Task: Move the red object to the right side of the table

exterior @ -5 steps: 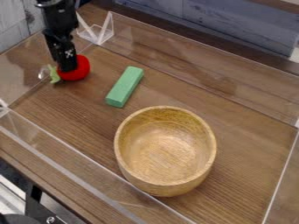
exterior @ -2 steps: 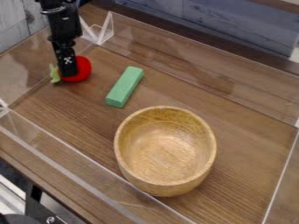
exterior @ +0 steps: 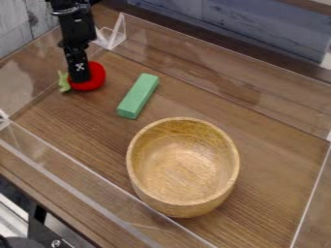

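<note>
The red object point(exterior: 88, 81) is a small round toy fruit with a green leaf on its left side, resting on the wooden table point(exterior: 233, 97) at the far left. My black gripper point(exterior: 79, 70) comes straight down onto the top of it, and its fingers are closed around the fruit. The fruit still sits on the tabletop. The fingers hide most of the fruit's top.
A green rectangular block point(exterior: 137, 95) lies just right of the fruit. A large wooden bowl point(exterior: 184, 165) stands in the front middle. Low clear acrylic walls point(exterior: 311, 184) edge the table. A clear angled bracket point(exterior: 114, 35) stands at the back left.
The gripper has shifted slightly right and settled lower onto the fruit, and its fingers have closed on it. The fruit has shifted slightly right too; the block and bowl stay in place.
</note>
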`<act>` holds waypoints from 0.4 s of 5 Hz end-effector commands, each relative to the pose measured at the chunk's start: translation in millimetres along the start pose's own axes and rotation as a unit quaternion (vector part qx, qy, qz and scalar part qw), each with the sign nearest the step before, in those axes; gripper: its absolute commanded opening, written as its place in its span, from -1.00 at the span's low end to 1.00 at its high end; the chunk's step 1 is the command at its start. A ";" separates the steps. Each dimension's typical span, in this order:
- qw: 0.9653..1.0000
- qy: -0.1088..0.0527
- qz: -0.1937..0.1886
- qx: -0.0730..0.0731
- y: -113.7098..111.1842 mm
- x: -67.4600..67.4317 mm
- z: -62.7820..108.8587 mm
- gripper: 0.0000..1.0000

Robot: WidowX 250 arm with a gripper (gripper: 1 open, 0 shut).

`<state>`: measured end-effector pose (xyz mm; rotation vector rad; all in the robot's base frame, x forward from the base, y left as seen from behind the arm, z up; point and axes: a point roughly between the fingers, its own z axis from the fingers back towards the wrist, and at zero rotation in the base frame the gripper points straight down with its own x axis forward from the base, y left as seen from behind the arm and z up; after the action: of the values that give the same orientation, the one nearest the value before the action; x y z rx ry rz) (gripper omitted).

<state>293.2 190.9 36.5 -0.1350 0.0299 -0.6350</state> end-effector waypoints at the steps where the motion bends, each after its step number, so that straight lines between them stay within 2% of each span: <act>1: 0.999 -0.010 -0.018 0.044 -1.9 16.2 47.2 -1.00; 2: 0.998 -0.012 0.000 0.060 -2.1 33.2 67.8 -1.00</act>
<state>314.9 174.1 67.8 -0.1122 0.0404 -0.6254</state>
